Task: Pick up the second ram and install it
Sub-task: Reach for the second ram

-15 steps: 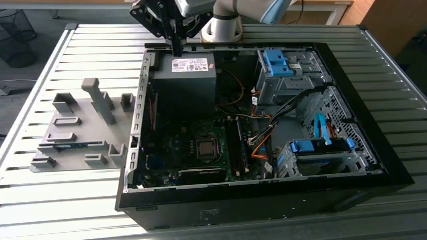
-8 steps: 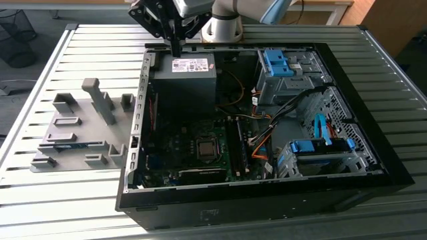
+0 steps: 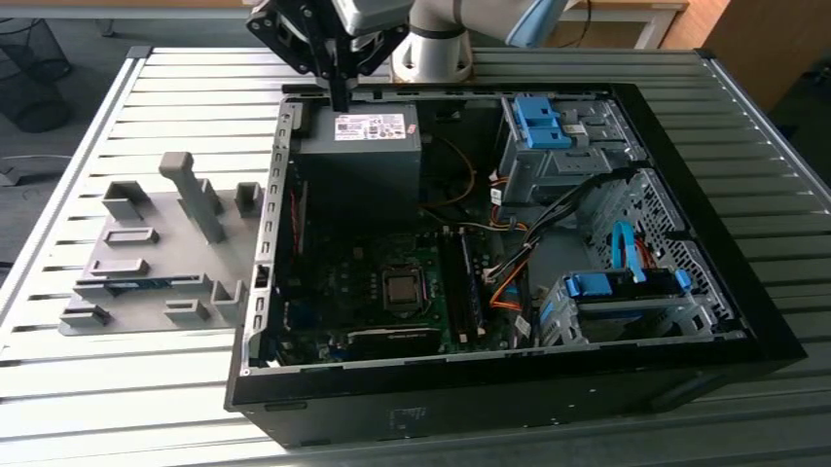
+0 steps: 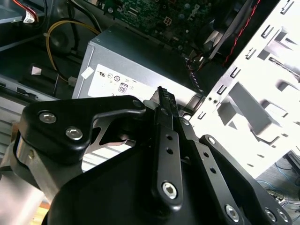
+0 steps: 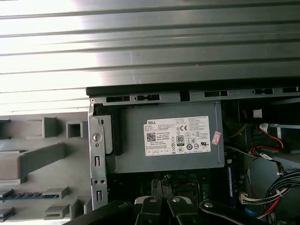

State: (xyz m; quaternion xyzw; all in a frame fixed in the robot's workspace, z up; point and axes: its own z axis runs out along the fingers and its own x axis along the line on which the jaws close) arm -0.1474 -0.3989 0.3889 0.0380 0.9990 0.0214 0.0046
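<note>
Black gripper [image 4: 163, 96] fingers sit pinched together, empty, above the power supply [image 3: 360, 146]. Off on the surface [image 3: 130, 389], the second ram [image 5: 21, 194] lies in its grey holder [image 3: 143, 263]; pickup and installation look undone.

Your exterior view looks down from high and well back onto the whole open computer case [image 3: 520, 394] on the slatted worktop [image 3: 124, 399], grey holder tray [image 3: 162, 209] at the exterior view's left. Your first wrist view faces steeply down from closer, over the case's rim and the tray. Your second wrist view sits right behind the tool [image 4: 165, 96] (very near, looking along it into the case). All three share the power supply [image 3: 364, 170] with its white label
</note>
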